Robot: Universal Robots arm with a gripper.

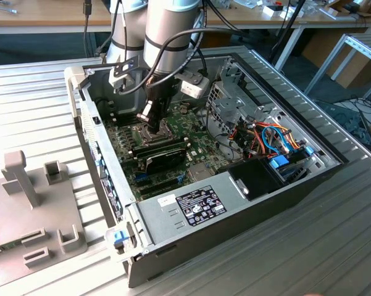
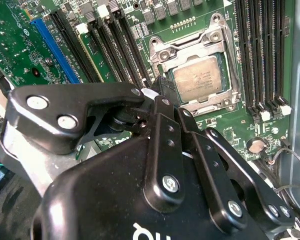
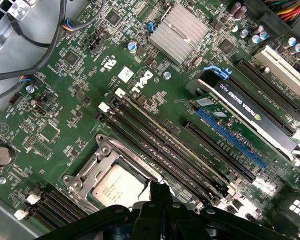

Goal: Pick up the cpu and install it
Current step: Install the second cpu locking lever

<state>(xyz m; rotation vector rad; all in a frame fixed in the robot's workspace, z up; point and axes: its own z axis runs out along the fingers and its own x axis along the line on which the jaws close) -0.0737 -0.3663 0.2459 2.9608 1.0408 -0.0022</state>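
Note:
The cpu (image 2: 199, 80), a small square chip with a pale metal top, lies flat in the socket on the green motherboard (image 1: 197, 145). The socket's metal frame (image 2: 214, 37) is closed down around it. In the first wrist view the cpu (image 3: 119, 189) sits in the frame (image 3: 97, 155), just beside my black fingertips. My gripper (image 2: 162, 89) is low inside the computer case, its tips at one edge of the chip. The fingers look pressed together with nothing between them. In the exterior view the gripper (image 1: 153, 126) hangs over the board's far part.
Long black memory slots (image 3: 154, 150) run beside the socket. A black graphics card (image 1: 163, 157) stands in the middle of the board. The drive cage and coloured cables (image 1: 271, 139) fill the case's right side. A grey fixture (image 1: 31, 203) sits outside the case at the exterior view's left.

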